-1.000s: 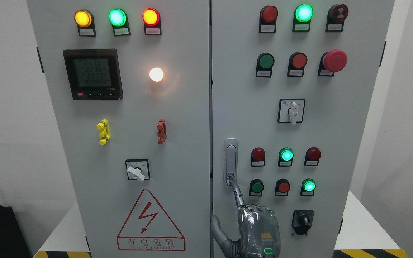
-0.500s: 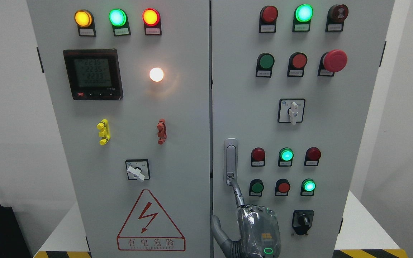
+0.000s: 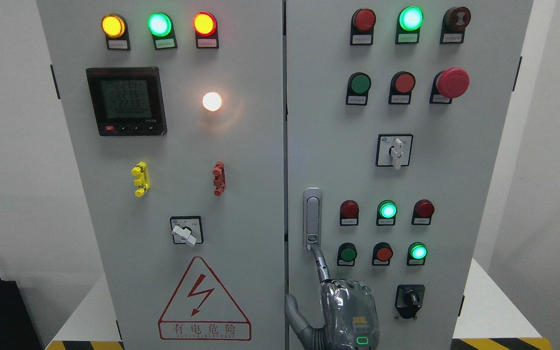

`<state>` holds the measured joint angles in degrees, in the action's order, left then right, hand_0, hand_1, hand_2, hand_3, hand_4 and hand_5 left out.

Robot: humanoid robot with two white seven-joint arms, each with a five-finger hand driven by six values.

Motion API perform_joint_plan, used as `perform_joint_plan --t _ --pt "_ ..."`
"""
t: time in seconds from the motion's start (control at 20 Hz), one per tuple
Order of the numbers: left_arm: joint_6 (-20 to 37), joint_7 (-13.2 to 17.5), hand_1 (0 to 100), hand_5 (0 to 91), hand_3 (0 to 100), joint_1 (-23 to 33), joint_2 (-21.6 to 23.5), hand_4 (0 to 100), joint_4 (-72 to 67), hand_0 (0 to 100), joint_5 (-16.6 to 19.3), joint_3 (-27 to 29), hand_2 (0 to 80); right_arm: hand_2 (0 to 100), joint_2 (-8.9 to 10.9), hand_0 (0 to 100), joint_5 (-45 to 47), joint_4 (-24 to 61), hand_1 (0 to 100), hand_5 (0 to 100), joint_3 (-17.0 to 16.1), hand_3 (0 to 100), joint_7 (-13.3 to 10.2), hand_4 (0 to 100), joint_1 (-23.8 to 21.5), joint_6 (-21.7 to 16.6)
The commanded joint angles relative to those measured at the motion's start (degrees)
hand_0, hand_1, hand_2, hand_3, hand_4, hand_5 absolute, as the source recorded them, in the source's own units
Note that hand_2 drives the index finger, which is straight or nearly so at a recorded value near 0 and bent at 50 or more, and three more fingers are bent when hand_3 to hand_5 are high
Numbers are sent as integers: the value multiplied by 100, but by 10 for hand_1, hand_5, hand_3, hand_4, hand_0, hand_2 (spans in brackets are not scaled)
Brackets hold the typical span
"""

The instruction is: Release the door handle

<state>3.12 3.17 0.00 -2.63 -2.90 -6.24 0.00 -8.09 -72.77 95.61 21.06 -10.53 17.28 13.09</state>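
So the door handle (image 3: 312, 218) is that slim upright silver lever on the right cabinet door (image 3: 455, 160), right next to the seam between the two doors and left of the rows of round buttons. It looks like stiff, smooth, fairly slick metal, bolted to a rigid door. My guess is it won't flex or squash, and it's not something you'd break by being clumsy. The only useful place to take hold looks like its lower end, near the little lock circle, where a swing lever like this normally lifts out.

The right hand (image 3: 349, 313) comes up from the bottom edge with one finger (image 3: 321, 265) stretched up so its tip touches that lower end. The thumb (image 3: 293, 311) sticks out to the side over the door seam. The other fingers are hidden behind the back of the hand. Nothing is wrapped or clamped around the handle, it's just fingertip contact. I can't tell if the tip is hooked behind it.

Letting go should be easy, I reckon: slide the tip straight down and back, clear of the green button (image 3: 346, 253) nearby.
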Motion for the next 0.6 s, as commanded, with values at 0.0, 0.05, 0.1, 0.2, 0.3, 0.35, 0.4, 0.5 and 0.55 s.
perform_joint_plan --t 0.0,0.05,0.1,0.2,0.3,0.35,0.4,0.5,0.55 --pt "-4 -1 389 0 0 -149 8 0 0 120 0 97 0 0 0 436 0 -16 256 1000 12 1000 24 931 -5 0" --pt "-4 -1 389 0 0 -149 -1 0 0 120 0 97 0 0 0 436 0 -16 256 1000 21 1000 24 931 -5 0" --pt "-4 -1 389 0 0 -149 -1 0 0 120 0 97 0 0 0 435 0 -7 256 1000 21 1000 24 931 -5 0" --pt "-4 -1 389 0 0 -141 8 0 0 120 0 97 0 0 0 435 0 -16 256 1000 21 1000 24 942 -5 0" --pt "-4 -1 389 0 0 -149 -1 0 0 120 0 97 0 0 0 435 0 -7 256 1000 21 1000 16 991 -14 0" --pt "-4 -1 389 0 0 -149 8 0 0 120 0 97 0 0 0 435 0 -16 256 1000 21 1000 24 998 -14 0" --pt "-4 -1 389 0 0 -149 -1 0 0 120 0 97 0 0 0 434 0 -16 256 1000 21 1000 24 1000 -23 0" --pt "-4 -1 389 0 0 -141 -1 0 0 120 0 97 0 0 0 434 0 -16 256 1000 30 1000 16 1000 -14 0" --pt "-4 -1 389 0 0 -149 -1 0 0 120 0 97 0 0 0 434 0 -7 256 1000 38 1000 7 1000 -14 0"
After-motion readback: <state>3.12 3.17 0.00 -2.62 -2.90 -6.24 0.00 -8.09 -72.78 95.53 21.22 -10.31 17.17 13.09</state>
